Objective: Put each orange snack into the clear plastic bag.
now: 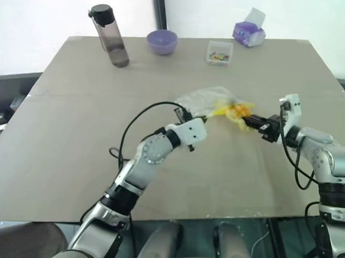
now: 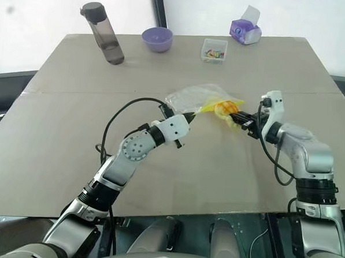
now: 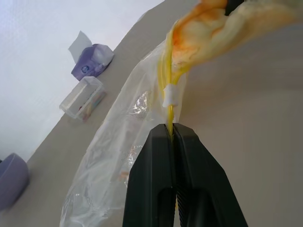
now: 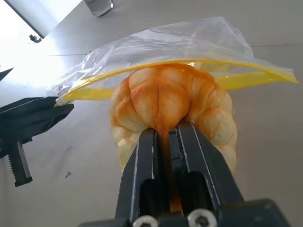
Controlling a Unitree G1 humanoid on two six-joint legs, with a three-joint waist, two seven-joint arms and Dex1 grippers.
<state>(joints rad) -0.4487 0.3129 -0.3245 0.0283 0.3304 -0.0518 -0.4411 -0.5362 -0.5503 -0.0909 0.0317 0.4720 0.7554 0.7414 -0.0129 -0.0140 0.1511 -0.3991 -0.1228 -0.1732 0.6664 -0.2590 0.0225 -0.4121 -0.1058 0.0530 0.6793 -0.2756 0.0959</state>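
Note:
The clear plastic bag lies crinkled at the middle of the table, its yellow seal strip arching over the open mouth. My left gripper is shut on one end of that strip, holding the mouth up. An orange snack, round with a grid-patterned top, sits squeezed in my right gripper, which is shut on it. The snack's front is at the bag's mouth, just under the yellow strip. In the head views the snack lies between the two grippers, with the right gripper reaching in from the right.
Along the table's far edge stand a dark water bottle, a purple bowl, a small clear box of coloured bits and a purple tissue pack. The tan table spreads wide around both arms.

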